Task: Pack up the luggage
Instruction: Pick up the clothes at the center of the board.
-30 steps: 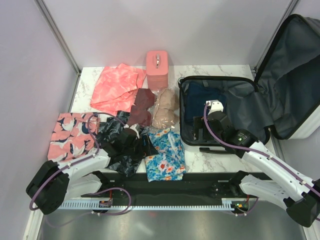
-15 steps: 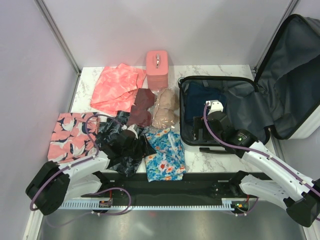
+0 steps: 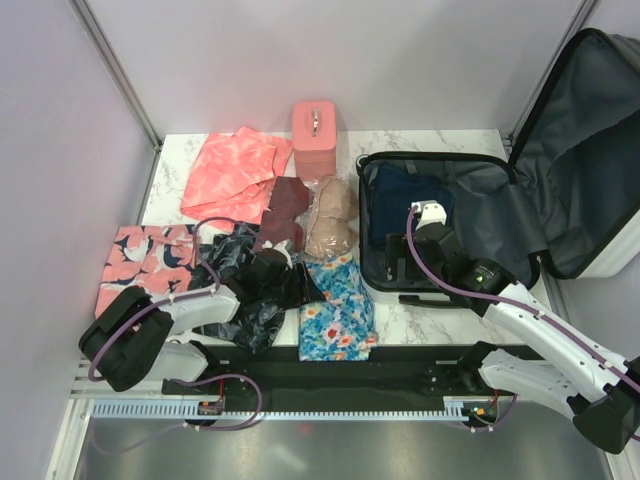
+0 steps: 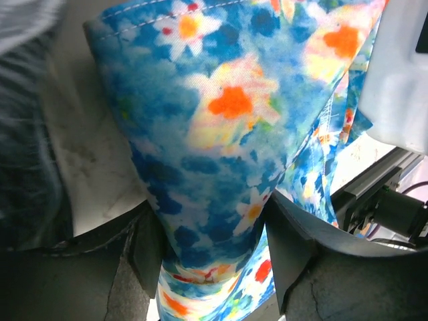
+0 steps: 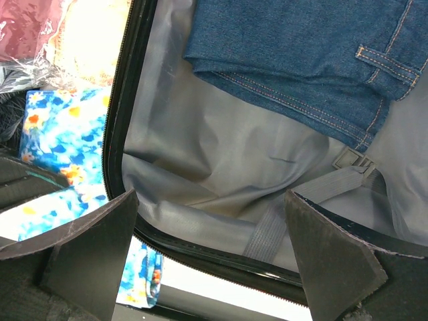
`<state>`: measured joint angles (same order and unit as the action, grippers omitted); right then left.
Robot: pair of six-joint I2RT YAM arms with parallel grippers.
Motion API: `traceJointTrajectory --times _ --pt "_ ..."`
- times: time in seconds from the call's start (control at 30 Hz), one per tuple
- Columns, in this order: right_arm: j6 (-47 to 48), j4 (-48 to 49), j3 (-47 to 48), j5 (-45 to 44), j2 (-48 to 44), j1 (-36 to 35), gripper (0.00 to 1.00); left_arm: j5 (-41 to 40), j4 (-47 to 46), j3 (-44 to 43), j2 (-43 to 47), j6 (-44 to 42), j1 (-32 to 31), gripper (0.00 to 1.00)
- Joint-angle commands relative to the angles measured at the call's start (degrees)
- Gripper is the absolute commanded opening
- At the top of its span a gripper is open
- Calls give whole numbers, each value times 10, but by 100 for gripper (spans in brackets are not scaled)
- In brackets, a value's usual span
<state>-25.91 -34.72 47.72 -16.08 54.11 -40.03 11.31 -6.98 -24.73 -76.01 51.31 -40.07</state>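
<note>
Luggage point(image 3: 490, 215) lay open at the worktop's point(image 3: 425, 142) 3 o'clock side, lid propped toward 1 o'clock. Packed: one denim garment point(image 5: 301, 47) only, in the base. Right pincer point(image 5: 210, 234) hung wide and empty over the grey lining. Left pincer point(image 4: 214, 251), at 6 o'clock, stood part-narrowed astride the blue floral cloth point(image 4: 221, 134); whether it gripped could not be told. Unpacked, 9 to 12 o'clock: crane-print cloth point(image 3: 145, 270), dark garment point(image 3: 250, 320), maroon piece point(image 3: 285, 210), beige bagged item point(image 3: 332, 225), coral cloth point(image 3: 232, 172). Judged early in the task.

Marble-topped table point(image 3: 420, 140) between plain pale walls point(image 3: 400, 50).
</note>
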Motion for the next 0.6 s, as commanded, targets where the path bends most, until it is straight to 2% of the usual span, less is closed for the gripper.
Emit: traceJointTrajectory --times 0.0,0.07,0.17,0.2,0.27,0.3,0.43,0.57 --pt "-3 4 21 -12 3 -4 98 -10 54 -6 -42 -36 -18 64" --pt "-5 6 20 -11 3 -3 98 -5 56 -20 -56 -40 -25 61" --pt "-4 6 20 -11 5 -5 98 0 58 -34 -80 -45 -30 36" --pt "-4 6 19 -11 4 -5 98 0 59 -37 -84 -46 -30 20" --pt "-1 4 18 -11 3 -5 98 -7 81 -45 -92 -46 -30 6" --pt "-2 4 18 -10 3 -5 98 -9 87 -48 -90 -45 -30 2" --pt "0 4 20 -13 4 -5 98 -29 115 -53 -54 -46 -31 2" --pt "0 2 23 -27 4 -6 98 -51 164 -63 35 -45 -31 2"
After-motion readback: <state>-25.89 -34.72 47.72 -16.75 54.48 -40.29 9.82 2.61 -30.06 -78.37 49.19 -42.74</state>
